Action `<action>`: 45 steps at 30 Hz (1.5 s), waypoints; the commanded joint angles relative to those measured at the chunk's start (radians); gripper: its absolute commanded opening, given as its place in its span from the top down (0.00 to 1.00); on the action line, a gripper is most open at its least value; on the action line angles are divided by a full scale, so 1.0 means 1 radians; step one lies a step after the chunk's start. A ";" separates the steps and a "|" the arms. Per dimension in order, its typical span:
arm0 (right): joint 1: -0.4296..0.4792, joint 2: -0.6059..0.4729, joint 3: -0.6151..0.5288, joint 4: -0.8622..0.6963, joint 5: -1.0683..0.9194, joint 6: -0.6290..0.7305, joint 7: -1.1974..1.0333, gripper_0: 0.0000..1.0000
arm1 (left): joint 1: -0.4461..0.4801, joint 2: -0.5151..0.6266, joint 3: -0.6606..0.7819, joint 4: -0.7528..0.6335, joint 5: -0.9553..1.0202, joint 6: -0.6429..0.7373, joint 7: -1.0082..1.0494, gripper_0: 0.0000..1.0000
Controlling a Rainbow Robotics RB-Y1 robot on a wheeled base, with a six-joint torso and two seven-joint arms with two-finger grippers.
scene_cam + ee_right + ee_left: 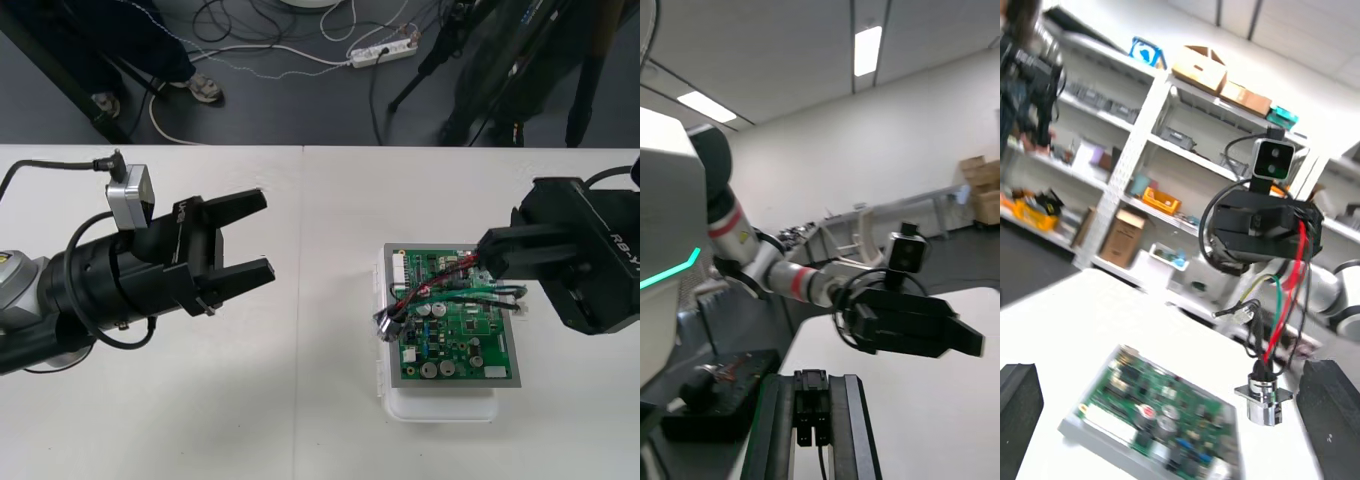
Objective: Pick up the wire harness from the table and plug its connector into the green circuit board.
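Half of the task looks done, as I judge it: the wire harness [430, 290] is lifted off the bench [300, 400], but I do not see its plug seated in the green circuit board [470, 345]. The board lies on its white base [440, 408] close to the near edge of the bench, toward the right side. The round metal socket [1264, 390] with its flange hangs lowest, at the board's left edge. From it thin red, green and black wires rise in loose curves to the right claw [485, 252], which is closed on them. What is left is to bring the plug to the board and press it in. The left claw [266, 235] hovers wide apart over the left half of the bench, holding nothing.
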 commanded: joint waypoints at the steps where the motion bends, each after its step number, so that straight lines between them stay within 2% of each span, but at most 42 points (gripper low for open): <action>1: 0.041 0.059 -0.086 -0.101 0.088 0.078 0.042 1.00 | -0.039 -0.063 0.024 -0.047 -0.011 0.027 -0.034 0.00; 14: 0.116 0.097 -0.061 -0.237 0.183 0.270 0.050 1.00 | -0.097 -0.181 -0.015 -0.070 -0.040 0.027 -0.037 0.00; 27: 0.130 0.223 -0.024 -0.277 0.310 0.274 0.054 1.00 | -0.163 -0.190 -0.080 -0.070 -0.037 0.030 -0.018 0.00; 32: 0.145 0.242 0.034 -0.279 0.289 0.313 0.063 1.00 | -0.197 -0.181 -0.111 -0.067 -0.029 0.044 0.000 0.00; 40: 0.159 0.257 0.046 -0.279 0.259 0.319 0.096 1.00 | -0.239 -0.172 -0.151 -0.064 -0.008 0.065 0.034 0.00; 45: 0.201 0.257 0.055 -0.279 0.207 0.317 0.142 1.00 | -0.243 -0.166 -0.166 -0.065 -0.002 0.065 0.051 0.00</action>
